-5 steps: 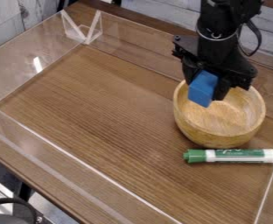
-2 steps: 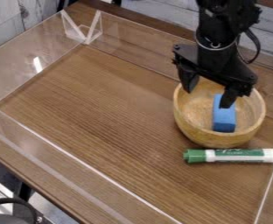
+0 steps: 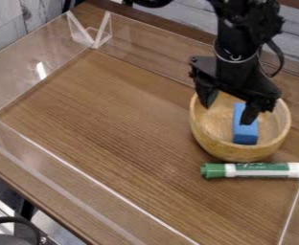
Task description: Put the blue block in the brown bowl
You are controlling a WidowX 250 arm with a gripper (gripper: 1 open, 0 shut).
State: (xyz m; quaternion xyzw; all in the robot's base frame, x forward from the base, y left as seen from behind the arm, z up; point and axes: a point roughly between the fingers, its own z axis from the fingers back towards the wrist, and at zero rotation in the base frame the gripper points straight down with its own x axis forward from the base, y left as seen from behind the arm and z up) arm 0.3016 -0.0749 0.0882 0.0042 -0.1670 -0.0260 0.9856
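Note:
The blue block [image 3: 247,130] lies inside the brown bowl [image 3: 217,142], leaning toward its right side. The bowl is round, light wood, and stands at the right of the table. My gripper [image 3: 234,94] hangs just above the bowl's back half, open, its two black fingers spread wide with nothing between them. One finger [image 3: 257,105] reaches down close over the block's top end; I cannot tell if it touches it.
A green-and-white marker [image 3: 252,170] lies on the wooden tabletop just in front of the bowl. Clear plastic walls [image 3: 37,72] fence the table on the left, back and right sides. Bare wood stretches across the left and middle.
The gripper opened and let go of the blue block, which dropped into the bowl. The arm has since come down slightly.

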